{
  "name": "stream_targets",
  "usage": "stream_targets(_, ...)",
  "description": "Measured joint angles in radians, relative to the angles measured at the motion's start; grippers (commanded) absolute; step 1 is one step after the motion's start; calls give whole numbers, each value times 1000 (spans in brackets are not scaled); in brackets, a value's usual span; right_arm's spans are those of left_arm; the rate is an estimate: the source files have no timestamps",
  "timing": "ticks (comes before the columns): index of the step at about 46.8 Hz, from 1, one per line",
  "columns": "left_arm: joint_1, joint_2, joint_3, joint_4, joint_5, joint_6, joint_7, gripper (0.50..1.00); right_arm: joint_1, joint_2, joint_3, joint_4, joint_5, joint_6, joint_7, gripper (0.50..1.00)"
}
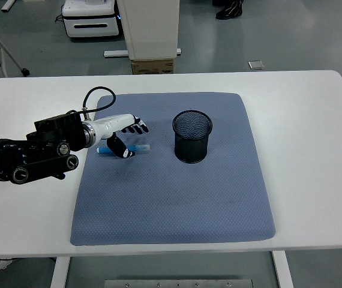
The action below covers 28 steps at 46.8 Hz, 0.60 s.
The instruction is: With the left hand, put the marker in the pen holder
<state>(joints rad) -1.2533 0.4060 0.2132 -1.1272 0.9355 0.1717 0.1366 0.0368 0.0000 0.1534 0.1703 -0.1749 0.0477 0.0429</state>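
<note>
On blue mat (171, 192), marker (136, 147) lies under my half-curled, empty left hand (123, 135), poking out toward 3 o'clock.

Materials and finishes on the white surface

The surface (303, 120) looks smooth and faintly glossy. The blue mat (177, 198) is matt, with a fine dimpled, cloth-like texture. The pen holder (192, 144) is black wire mesh, seemingly metal. The marker (136, 147) looks like smooth blue plastic. The left hand (123, 137) has a glossy white shell and black fingertips.
</note>
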Motion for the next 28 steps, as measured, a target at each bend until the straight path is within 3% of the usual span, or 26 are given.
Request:
stream_targets(17, 0, -18, 43, 3, 2, 53, 0, 771, 0, 0, 0, 0, 0, 0, 0, 1000)
stream_targets(24, 0, -18, 43, 4, 2, 54, 0, 657, 0, 0, 0, 0, 0, 0, 0, 1000)
stream_targets(28, 0, -18, 44, 4, 2, 54, 0, 640, 0, 0, 0, 0, 0, 0, 0, 1000)
